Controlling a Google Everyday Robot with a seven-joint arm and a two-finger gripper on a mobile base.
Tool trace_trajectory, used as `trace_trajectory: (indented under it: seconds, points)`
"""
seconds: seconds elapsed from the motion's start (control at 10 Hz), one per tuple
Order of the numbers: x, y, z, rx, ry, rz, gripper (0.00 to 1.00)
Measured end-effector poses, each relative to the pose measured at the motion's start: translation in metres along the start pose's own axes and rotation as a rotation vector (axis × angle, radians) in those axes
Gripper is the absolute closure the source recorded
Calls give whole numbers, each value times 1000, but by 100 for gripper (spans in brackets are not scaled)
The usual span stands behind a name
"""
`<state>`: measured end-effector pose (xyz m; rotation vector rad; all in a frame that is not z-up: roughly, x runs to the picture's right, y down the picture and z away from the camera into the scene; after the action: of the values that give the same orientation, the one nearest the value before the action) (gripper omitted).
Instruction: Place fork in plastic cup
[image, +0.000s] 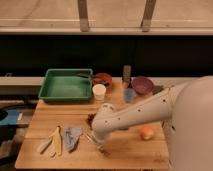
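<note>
My gripper (101, 148) hangs from the white arm and is low over the front middle of the wooden table (125, 150). A thin silver fork (90, 138) lies on the table right at the gripper; whether it is held is hidden. The pale blue plastic cup (129, 95) stands upright at the back of the table, right of the white cup (99, 92) and well behind the gripper.
A green tray (67, 85) sits at the back left, a purple bowl (142, 85) and a dark bottle (126, 74) at the back right. An orange fruit (146, 132) lies right of the arm. A yellow banana peel and a blue-grey sponge (73, 137) lie front left.
</note>
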<state>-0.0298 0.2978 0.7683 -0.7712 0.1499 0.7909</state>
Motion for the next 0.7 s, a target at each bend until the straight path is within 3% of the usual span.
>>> trace_trajectory:
  seconds: [0.4, 0.7]
  points:
    - [2, 0, -4, 2, 6, -5, 100]
    - [-1, 0, -27, 55, -43, -4, 100]
